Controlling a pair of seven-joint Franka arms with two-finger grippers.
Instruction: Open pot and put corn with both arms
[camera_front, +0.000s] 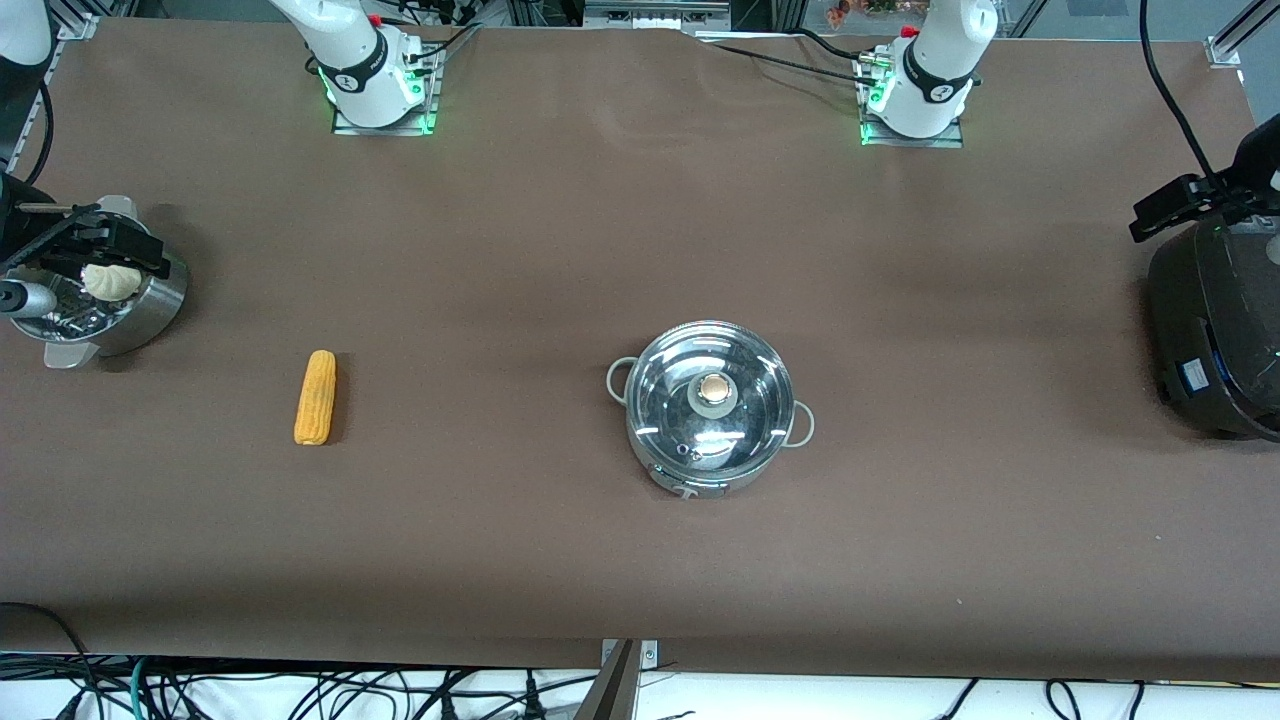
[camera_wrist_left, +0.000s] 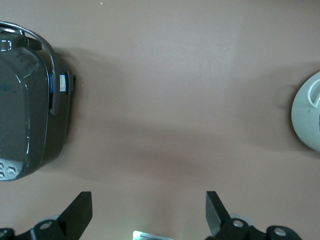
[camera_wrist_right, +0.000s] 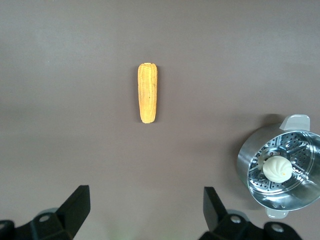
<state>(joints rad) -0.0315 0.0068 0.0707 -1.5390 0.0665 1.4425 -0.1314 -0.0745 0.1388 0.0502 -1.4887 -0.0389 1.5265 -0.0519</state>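
The steel pot (camera_front: 640, 430) stands mid-table with its clear glass lid (camera_front: 745, 370) and tan knob (camera_front: 714, 387) on. The corn (camera_front: 316, 397) lies on the brown cloth toward the right arm's end; it also shows in the right wrist view (camera_wrist_right: 147, 92). My right gripper (camera_front: 110, 245) hangs over the steamer pot, open and empty (camera_wrist_right: 146, 207). My left gripper (camera_front: 1165, 210) hangs over the rice cooker's edge, open and empty (camera_wrist_left: 149, 210). Both are well apart from the pot and the corn.
A steel steamer pot (camera_front: 150, 305) with a white bun (camera_front: 110, 282) stands at the right arm's end; both show in the right wrist view, the steamer pot (camera_wrist_right: 250, 165) and the bun (camera_wrist_right: 276, 169). A black rice cooker (camera_front: 1220, 330) stands at the left arm's end and shows in the left wrist view (camera_wrist_left: 25, 100).
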